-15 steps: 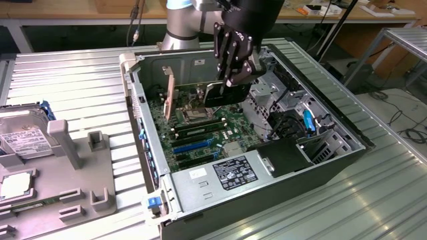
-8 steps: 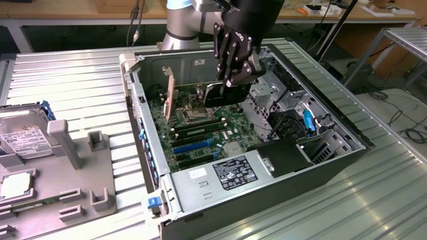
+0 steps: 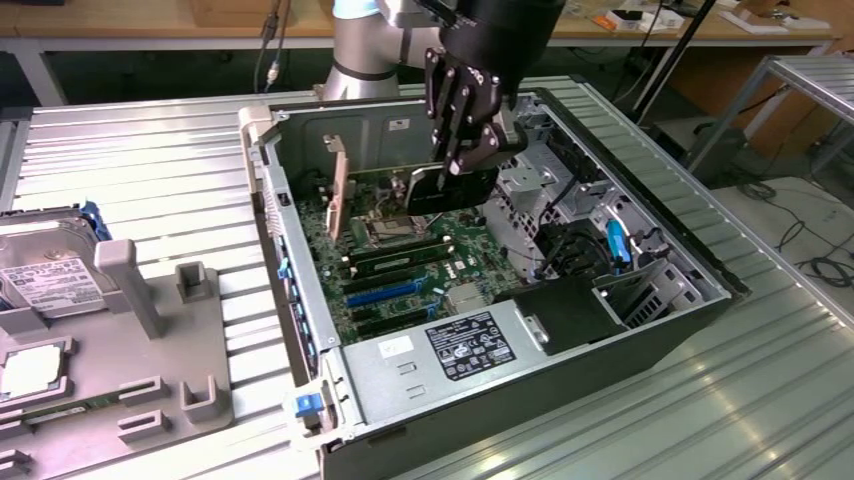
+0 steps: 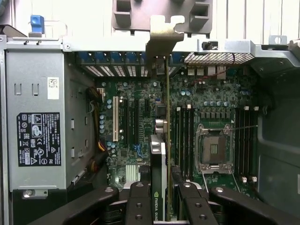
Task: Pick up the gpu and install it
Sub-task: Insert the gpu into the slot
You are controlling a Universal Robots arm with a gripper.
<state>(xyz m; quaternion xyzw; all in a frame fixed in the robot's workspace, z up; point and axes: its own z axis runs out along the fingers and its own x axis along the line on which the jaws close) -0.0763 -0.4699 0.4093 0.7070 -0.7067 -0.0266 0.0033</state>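
1. While the gpu [image 4: 167, 103] hangs over the open case [image 3: 694, 300], the power supply [image 4: 37, 84] wears a black label [image 4: 39, 139], print too fine to read.
2. The gripper [image 4: 161, 199] is pinched tight on the gpu, edge-on above the motherboard [image 4: 136, 140]; its cooler [image 4: 158, 159] reads "NVIDIA QUA…".
3. Lowered out of line, I'd say, it could strike the open CPU socket [image 4: 213, 150] nearby.

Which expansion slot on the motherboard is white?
The slot right beside the power supply. It alone is white; the slots nearer the gpu are darker.
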